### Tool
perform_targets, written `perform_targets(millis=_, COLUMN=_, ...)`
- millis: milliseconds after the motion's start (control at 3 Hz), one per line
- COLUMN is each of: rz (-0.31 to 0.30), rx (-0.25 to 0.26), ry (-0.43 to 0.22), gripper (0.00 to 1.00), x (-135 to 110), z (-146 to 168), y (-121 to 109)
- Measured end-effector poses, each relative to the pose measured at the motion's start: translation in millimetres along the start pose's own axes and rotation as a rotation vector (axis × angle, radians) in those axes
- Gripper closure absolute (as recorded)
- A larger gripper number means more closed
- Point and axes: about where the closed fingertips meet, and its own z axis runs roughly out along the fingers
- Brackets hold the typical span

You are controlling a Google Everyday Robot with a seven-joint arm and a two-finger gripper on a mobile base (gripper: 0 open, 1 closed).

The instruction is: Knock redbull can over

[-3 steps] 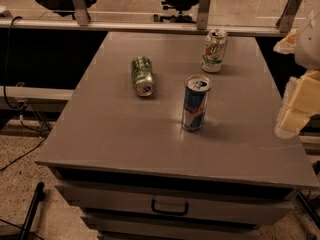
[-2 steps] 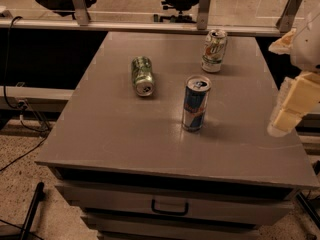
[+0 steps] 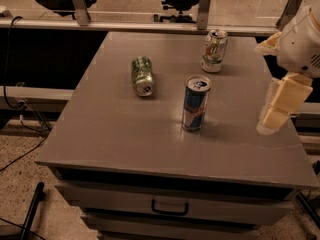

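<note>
Here, the redbull can stands upright mid-table while the gripper hovers to its right, open and empty; seemingly the approach step, needing a sideways sweep next.

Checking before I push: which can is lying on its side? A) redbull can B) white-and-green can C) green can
C: the green can lies flat. The redbull can and white-and-green can stand upright, with the pincer off to the redbull can's right, not touching it.
</note>
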Motion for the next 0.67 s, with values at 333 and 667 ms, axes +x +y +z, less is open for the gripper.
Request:
perform_targets(millis=333, rz=0.008, rx=-0.016, ry=-0.081, gripper=0.00, x=-4, z=8, y=-4)
perform_targets(millis=667, rz=0.012, rx=-0.049, ry=-0.304, gripper=0.00, x=-6, z=40, y=-20)
